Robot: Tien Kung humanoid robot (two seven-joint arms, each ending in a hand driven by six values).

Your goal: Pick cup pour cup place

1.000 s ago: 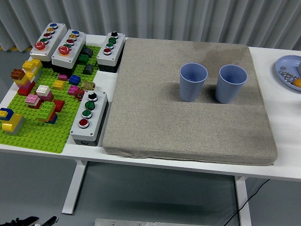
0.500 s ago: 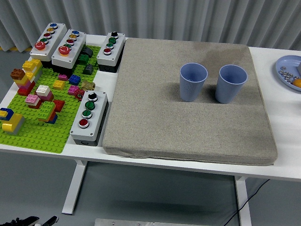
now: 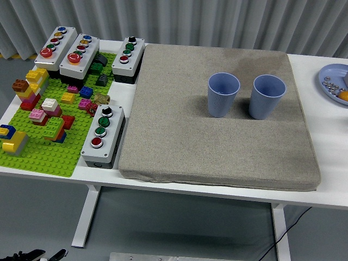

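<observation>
Neither of my hands is fully in view, so their state is beyond telling, as two blue cups, one (image 3: 223, 94) just left of the other (image 3: 267, 96), stand upright on the grey mat (image 3: 217, 147), fitting either an unpoured or a finished pour.

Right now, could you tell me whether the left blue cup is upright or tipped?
Upright: the left blue cup stands on the grey mat, rim up.

I see a white bench (image 3: 217, 193) on white legs, grey curtain (image 3: 217, 22) behind, grey floor (image 3: 179, 228) below.
</observation>
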